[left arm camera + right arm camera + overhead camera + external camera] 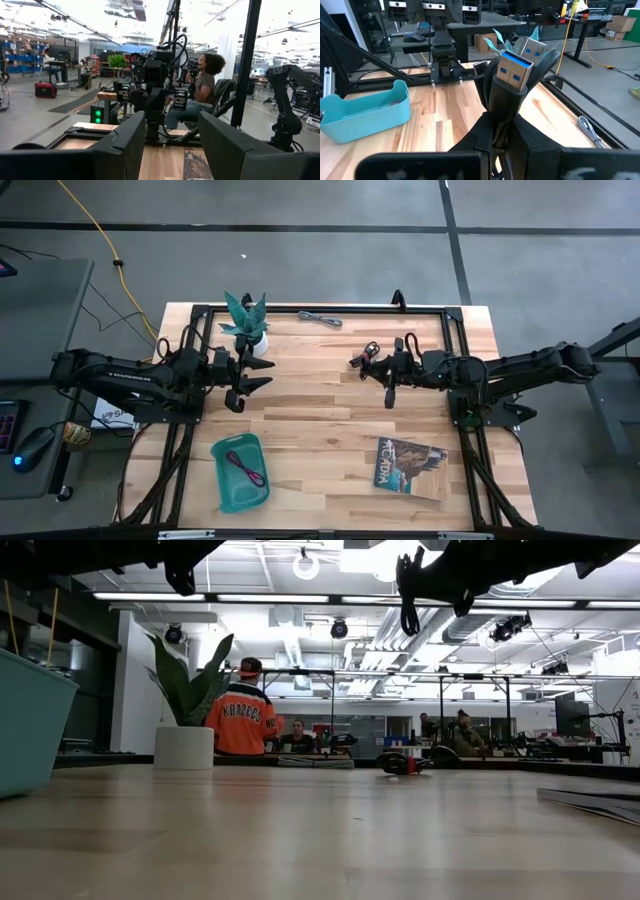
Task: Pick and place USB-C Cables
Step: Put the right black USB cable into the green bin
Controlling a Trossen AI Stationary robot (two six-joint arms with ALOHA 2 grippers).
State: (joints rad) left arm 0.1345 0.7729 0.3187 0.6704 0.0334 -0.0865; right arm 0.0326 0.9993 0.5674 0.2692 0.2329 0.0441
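Observation:
The grey cable lies by the table's far edge and also shows in the right wrist view. The maroon cable lies coiled inside the teal tray at the near left. A black-and-red coil rests flat on the wood, beside and below my right gripper. That gripper is raised high and shut on a dark stub with blue plug heads. My left gripper is open, raised near the plant and touching nothing; its fingers stand part way apart. My right gripper pinches a dark stub between its two fingers. Two blue plug heads stick out past the fingertips. The stub is lifted clear of the table. I cannot tell whether it belongs to the black-and-red coil on the table.
A potted plant stands at the far left, just behind my left gripper. A magazine lies at the near right. Black frame rails border the table. Bare wood lies between the tray and the magazine. People sit in the room beyond.

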